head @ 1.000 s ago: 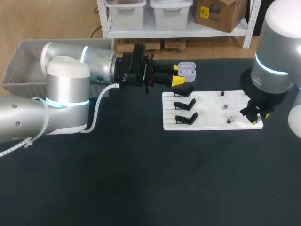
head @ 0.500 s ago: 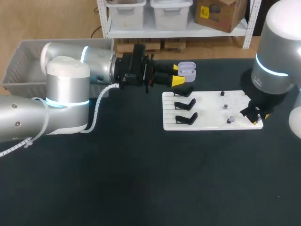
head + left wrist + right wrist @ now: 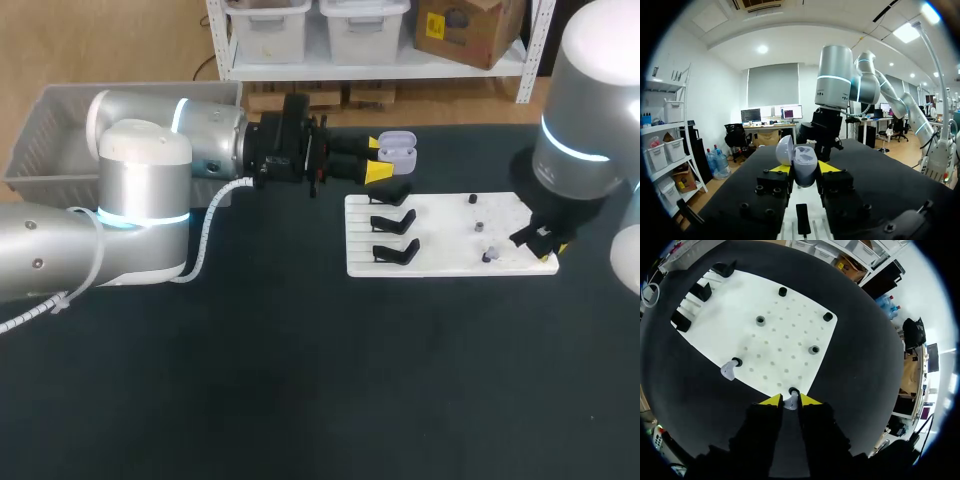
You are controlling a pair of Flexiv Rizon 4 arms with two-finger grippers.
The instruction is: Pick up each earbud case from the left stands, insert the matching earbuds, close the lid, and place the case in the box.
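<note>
Between the yellow tips of the left gripper (image 3: 378, 160) (image 3: 804, 168) sat a lavender earbud case (image 3: 398, 148) (image 3: 805, 164), pinched from both sides. Its lid (image 3: 784, 150) stood open, hinged back to one side of the case body. Case and gripper hung off the table, just past the far edge of the white board (image 3: 440, 238) (image 3: 775, 340). Three black stands (image 3: 394, 221) (image 3: 702, 291) sat in a row on the board, below and beside that gripper. Behind the left arm, well apart from the gripper, stood the grey box (image 3: 40, 130).

Right gripper (image 3: 546, 246) (image 3: 790, 401) was low over the board's near corner, fingers drawn close together on a pale earbud (image 3: 791, 401), one tip at each side. A small black holder touched the earbud just ahead of the tips. Second earbud (image 3: 728, 371) lay on the board ahead of and to one side of this gripper, against another black holder. Four more small round holders, black and grey, sat farther ahead on the board.
</note>
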